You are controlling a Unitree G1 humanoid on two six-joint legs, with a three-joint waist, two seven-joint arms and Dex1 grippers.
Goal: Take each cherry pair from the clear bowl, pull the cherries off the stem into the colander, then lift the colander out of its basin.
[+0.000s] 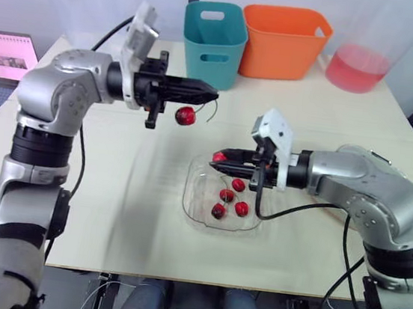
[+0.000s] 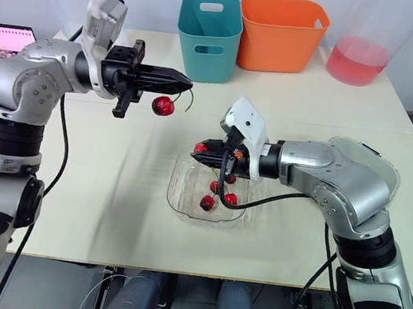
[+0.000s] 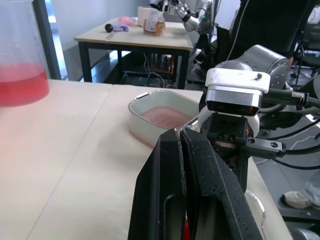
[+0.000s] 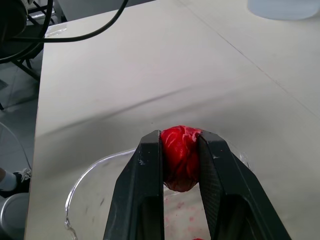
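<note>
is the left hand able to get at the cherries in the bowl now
Probably not: the left hand is shut on a stem with a cherry, and the right hand, gripping another, hovers over the bowl.

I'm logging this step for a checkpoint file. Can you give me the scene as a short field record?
left hand: shut on stem, hanging cherry below it, above the table
right hand: shut on gripped cherry, over clear bowl
bowl contents: about four loose cherries
colander: sitting in its basin, not yet lifted
</note>
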